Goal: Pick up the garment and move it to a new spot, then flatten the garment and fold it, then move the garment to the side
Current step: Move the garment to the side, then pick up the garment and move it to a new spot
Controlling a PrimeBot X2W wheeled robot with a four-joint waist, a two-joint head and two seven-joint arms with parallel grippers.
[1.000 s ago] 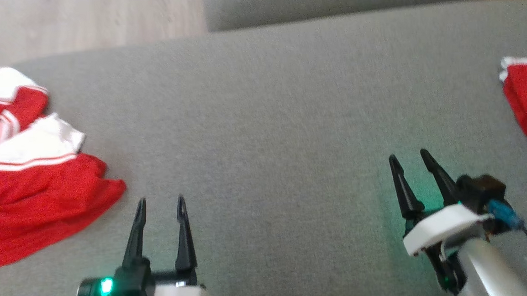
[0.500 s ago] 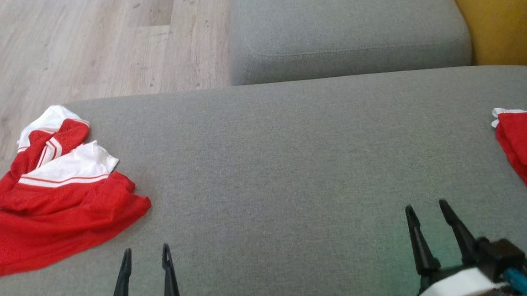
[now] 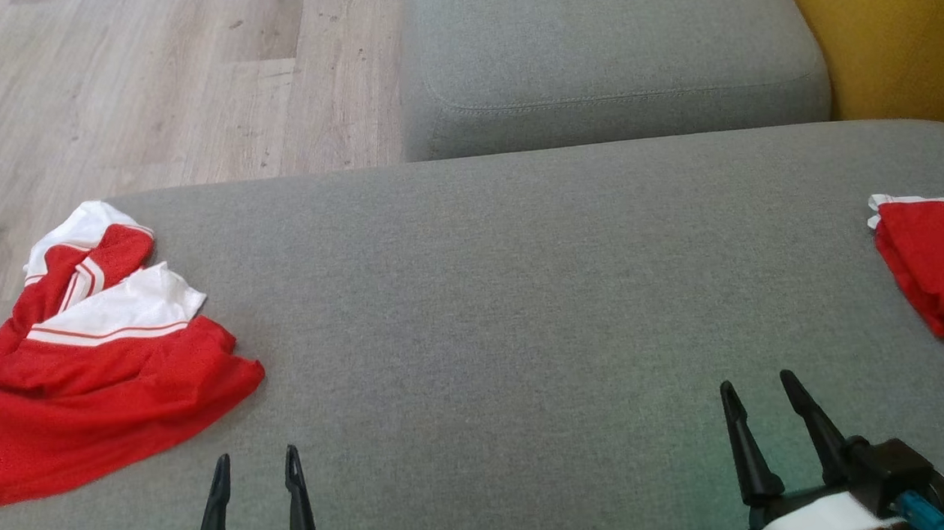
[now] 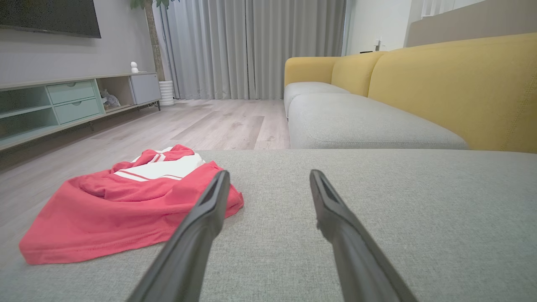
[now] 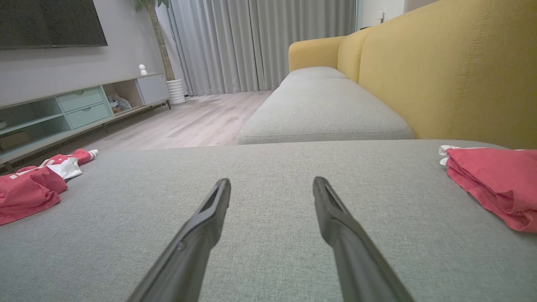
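Grey cushion (image 3: 523, 295) bears crumpled garment (image 3: 94, 386), white end farthest.

Red garment (image 3: 94, 378) with white striped bands, grey cushion (image 3: 523, 295), yellow backrest (image 3: 900, 26)

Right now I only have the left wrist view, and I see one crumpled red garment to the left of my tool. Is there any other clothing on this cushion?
Observer: Yes. A second red garment with a white edge lies at the far right of the grey cushion. It looks folded.
Operator: Is the right tool near it?
Observer: The right tool is over bare cushion, to the left of that garment and not touching it.
Operator: Is it holding anything?
Observer: No, it is open and empty.
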